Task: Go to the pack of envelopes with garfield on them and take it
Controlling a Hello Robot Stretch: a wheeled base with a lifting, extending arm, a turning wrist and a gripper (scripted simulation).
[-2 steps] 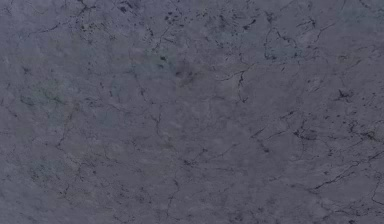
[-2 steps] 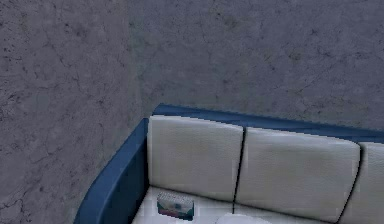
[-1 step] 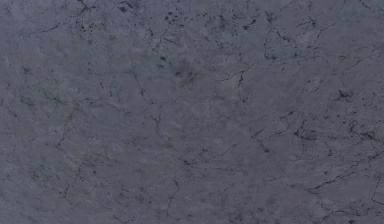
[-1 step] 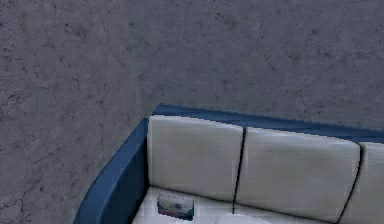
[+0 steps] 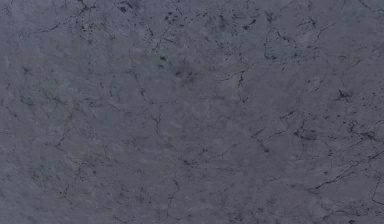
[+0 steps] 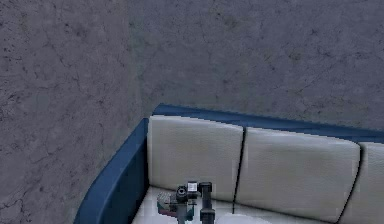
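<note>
Ahead of us in the forward view stands a grey veined wall (image 5: 190,110), dark cracks running through it from edge to edge. In the arm side view we see two more walls of the same grey stone (image 6: 60,80) meeting in a corner, and set into that corner a sofa (image 6: 118,182) with a dark blue frame and cream upholstery. Its blue armrest runs down the view's left, and its blue top rail runs along the back. Three cream back cushions (image 6: 195,150) stand side by side, parted by dark seams, the third cut off by the view's right edge. Below them lies the pale seat (image 6: 262,216), of which we see only a strip along the bottom edge. The arm (image 6: 207,216) rises from the bottom edge just right of the middle, and at its end we make out the small white squares (image 6: 186,190) with black marks. Left of them the gripper (image 6: 170,206) hangs low over the seat, close to the armrest. With the seat behind its far end, we cannot tell whether it holds anything, nor how its fingers stand. We cannot tell for certain where the pack of envelopes lies: something small with teal and dark red edges shows right by the gripper, but whether it is the pack we cannot make out.
</note>
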